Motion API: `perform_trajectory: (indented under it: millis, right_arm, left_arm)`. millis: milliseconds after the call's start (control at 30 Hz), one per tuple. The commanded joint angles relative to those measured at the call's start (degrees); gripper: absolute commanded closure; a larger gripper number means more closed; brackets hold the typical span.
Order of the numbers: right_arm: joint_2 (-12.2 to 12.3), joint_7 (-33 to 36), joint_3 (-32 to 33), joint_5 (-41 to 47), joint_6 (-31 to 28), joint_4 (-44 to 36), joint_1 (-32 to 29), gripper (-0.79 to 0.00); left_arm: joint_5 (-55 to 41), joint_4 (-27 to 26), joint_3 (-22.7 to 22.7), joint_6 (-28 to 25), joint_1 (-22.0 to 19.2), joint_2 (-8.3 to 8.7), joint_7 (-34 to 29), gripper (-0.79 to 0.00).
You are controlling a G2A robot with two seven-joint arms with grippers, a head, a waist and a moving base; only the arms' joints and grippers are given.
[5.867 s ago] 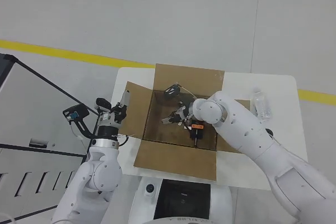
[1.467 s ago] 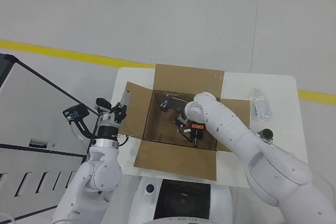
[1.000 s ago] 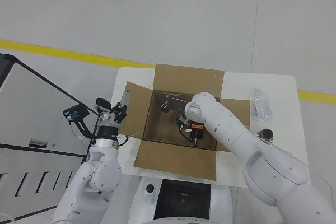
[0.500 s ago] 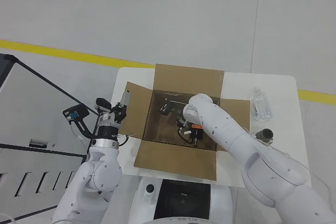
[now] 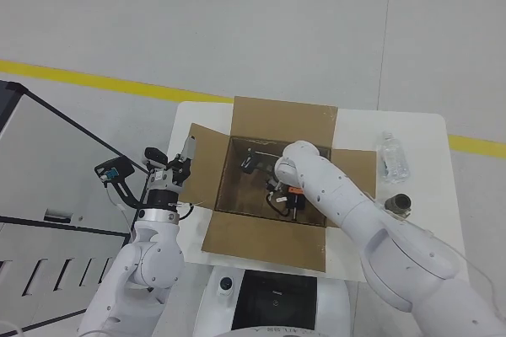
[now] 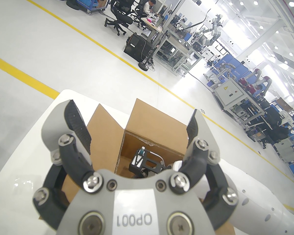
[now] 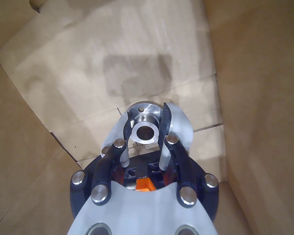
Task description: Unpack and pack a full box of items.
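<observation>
Deep in the open cardboard box [image 5: 278, 114] on the table [image 5: 198, 118], my right gripper [image 7: 145, 121] has its fingers clamped on the neck of a flanged metal fitting [image 7: 145, 133]; my left gripper [image 6: 133, 113] hangs left of the box, fingers spread wide, while a water bottle [image 5: 392, 158] lies on the table's right side

Box [image 5: 236, 192] left floor bare, passable; right arm [image 5: 337, 195] fills right side; its wrist camera blocks far corner.

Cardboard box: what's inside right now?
The right gripper, closed on a metal fitting, and a black-and-orange part. The right arm covers the box floor beneath it.
</observation>
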Motion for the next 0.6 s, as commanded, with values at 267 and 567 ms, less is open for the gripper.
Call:
perform_trajectory:
  millis: [267, 567]
  right_arm:
    - [1.18, -1.65, 2.76, 1.30, -4.54, -1.28, 0.73, 0.000]
    - [4.42, 0.20, 6.06, -1.47, -3.50, -10.49, -1.12, 0.000]
  left_arm:
    - [0.00, 0.00, 0.00, -0.01, 0.01, 0.00, 0.00, -0.785]
    - [0.00, 0.00, 0.00, -0.01, 0.01, 0.00, 0.00, -0.785]
